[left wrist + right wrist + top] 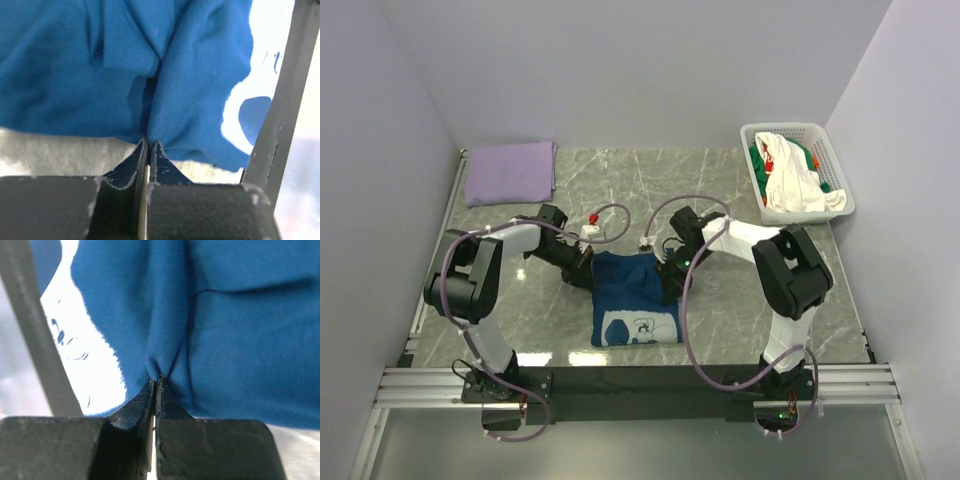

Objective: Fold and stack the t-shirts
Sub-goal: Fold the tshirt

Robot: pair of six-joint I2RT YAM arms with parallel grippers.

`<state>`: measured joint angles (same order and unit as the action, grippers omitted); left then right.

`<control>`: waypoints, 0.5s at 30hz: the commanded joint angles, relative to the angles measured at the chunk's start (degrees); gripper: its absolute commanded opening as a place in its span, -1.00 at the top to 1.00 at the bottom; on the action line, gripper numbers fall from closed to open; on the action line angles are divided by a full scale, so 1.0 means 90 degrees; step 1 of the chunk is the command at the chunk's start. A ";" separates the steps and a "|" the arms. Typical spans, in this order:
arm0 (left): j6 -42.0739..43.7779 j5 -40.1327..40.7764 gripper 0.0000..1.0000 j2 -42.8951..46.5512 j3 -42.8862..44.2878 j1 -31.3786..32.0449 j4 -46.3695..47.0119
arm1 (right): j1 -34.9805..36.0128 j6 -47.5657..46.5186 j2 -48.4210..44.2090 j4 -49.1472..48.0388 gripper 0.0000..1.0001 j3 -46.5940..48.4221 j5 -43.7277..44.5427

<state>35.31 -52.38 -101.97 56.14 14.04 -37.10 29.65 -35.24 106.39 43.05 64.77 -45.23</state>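
Nearest us, the navy t-shirt (635,298) lies part-folded on the marble table (750,300) between the two arms, its white-printed end just short of the dark rail at the near edge. The left gripper (148,146) is pinched tight on a ridge of blue cloth at the shirt's left side, and the right gripper (156,381) is clamped the same way on the right side. From above, both sets of fingertips are lost against dark cloth and wrist housings, so we read the grip from the wrist cameras only — there the shirt fills the view and runs off the frame. Bare marble shows left and right of the shirt. Far left, a lavender t-shirt (510,172) lies flat by the wall. Far right, the white basket (752,135) holds a white and green heap (795,180) — we cannot count the garments.
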 commanded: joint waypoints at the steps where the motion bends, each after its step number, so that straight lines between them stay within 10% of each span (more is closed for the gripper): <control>1: 0.0069 -0.0205 0.88 0.0305 0.0216 -0.0017 -0.0270 | 0.0075 0.0303 -0.0560 0.0040 1.00 -0.0059 -0.0170; 5: 0.0733 -0.0391 0.54 0.0470 0.0442 -0.0115 -0.0701 | -0.0100 0.0109 -0.0756 0.0361 0.96 0.0418 0.0026; 10: 0.1866 -0.0440 0.18 0.1251 0.0793 -0.0115 -0.0878 | -0.0617 -0.0196 -0.0309 0.1670 0.37 0.1765 -0.0324; 15: 0.2209 -0.0440 -0.01 0.1535 0.0872 0.0333 -0.0333 | -0.0804 0.1189 0.0229 0.0717 0.21 0.2158 -0.1487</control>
<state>49.95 -54.17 -89.91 62.37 14.17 -42.54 22.83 -31.92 104.95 52.01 82.13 -51.64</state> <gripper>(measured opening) 0.495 0.396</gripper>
